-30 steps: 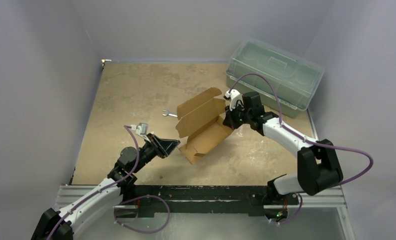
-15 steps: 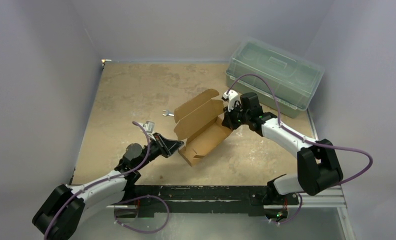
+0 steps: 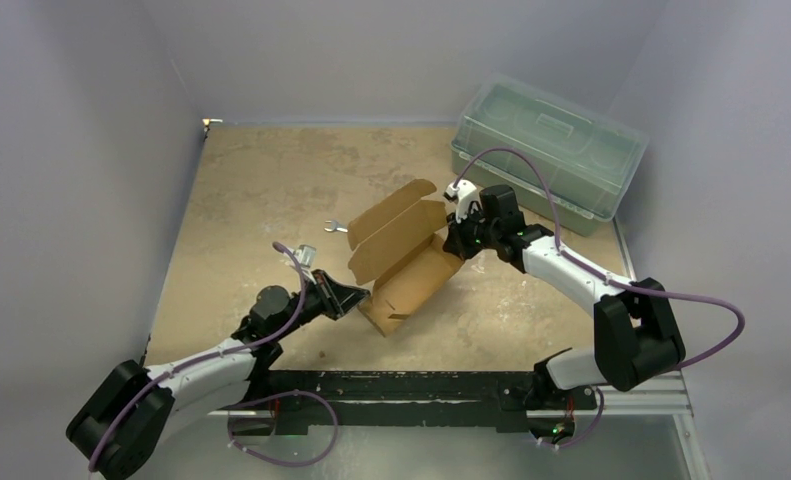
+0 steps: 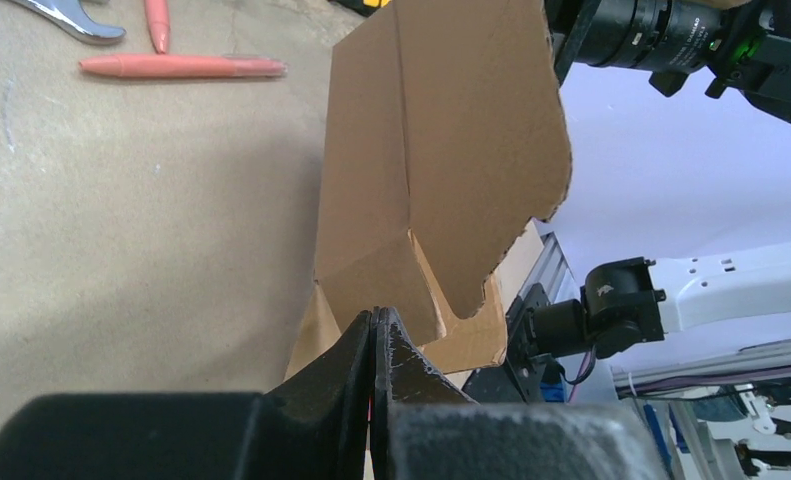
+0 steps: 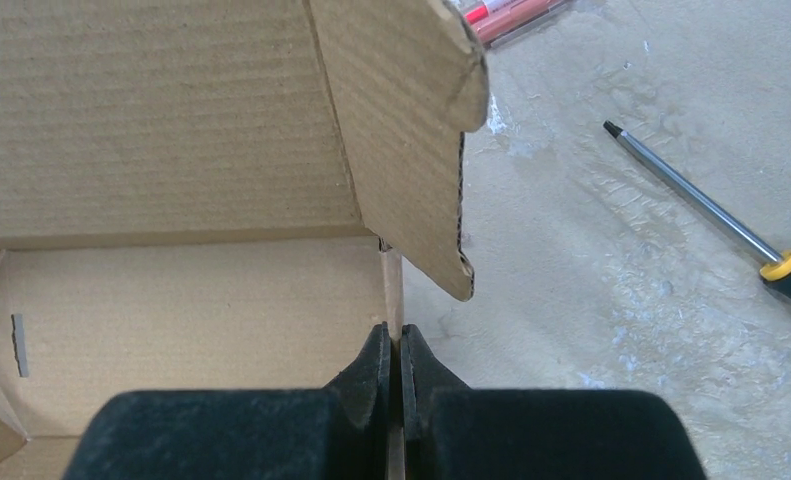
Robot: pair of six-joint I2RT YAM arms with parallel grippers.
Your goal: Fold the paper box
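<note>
The paper box (image 3: 401,255) is a brown cardboard sheet, half formed, with its lid panel raised and its tray tilted on the table. My right gripper (image 3: 453,243) is at its far right end. In the right wrist view the gripper (image 5: 392,340) is shut on the thin edge of a side wall of the box (image 5: 171,120). My left gripper (image 3: 363,294) is at the box's near left end. In the left wrist view its jaws (image 4: 376,318) are pressed together, tips against the lower end flap of the box (image 4: 441,150), with no cardboard seen between them.
A translucent green lidded bin (image 3: 546,150) stands at the back right. A small wrench (image 3: 337,227) lies just left of the box, with red pens (image 4: 181,66) near it. A screwdriver (image 5: 711,210) lies on the table behind the box.
My left gripper has moved right, up to the box's near end, and its jaws have closed. The right gripper has kept its hold and barely moved.
</note>
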